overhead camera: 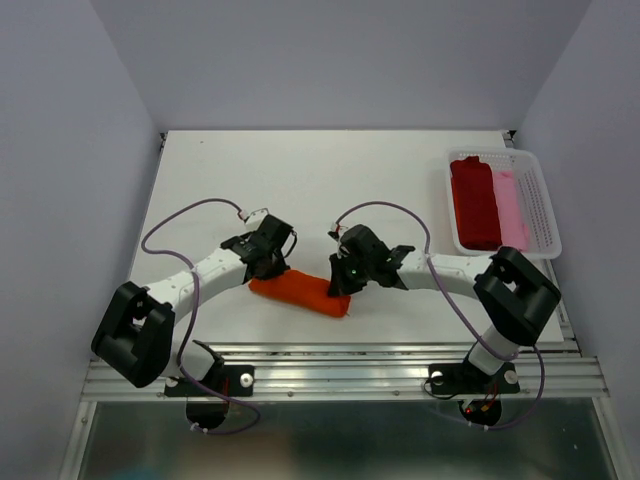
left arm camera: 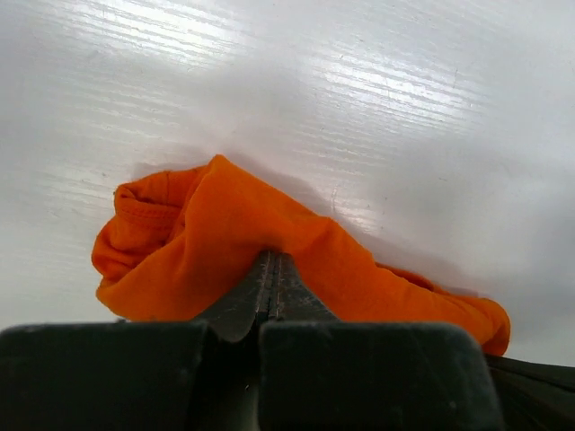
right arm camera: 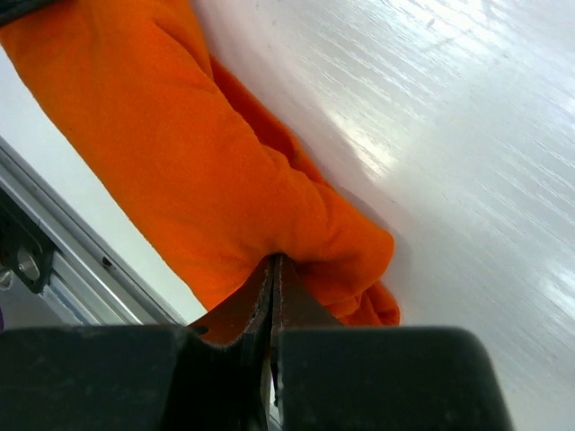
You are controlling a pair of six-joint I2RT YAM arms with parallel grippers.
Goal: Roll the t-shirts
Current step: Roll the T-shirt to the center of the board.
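the orange t-shirt [overhead camera: 300,293] lies rolled on the white table [overhead camera: 300,180] near its front edge, between both arms. the left gripper [overhead camera: 268,270] is clenched on its left end and the right gripper [overhead camera: 340,282] on its right end, each pinching cloth. a dark red t-shirt [overhead camera: 474,200] and a pale pink t-shirt [overhead camera: 512,208] lie rolled side by side in the white basket [overhead camera: 545,205] at right.

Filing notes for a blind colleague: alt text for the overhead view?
The left gripper and right gripper pinch opposite ends of a rolled orange t-shirt. A white basket holds a dark red roll and a pink roll.
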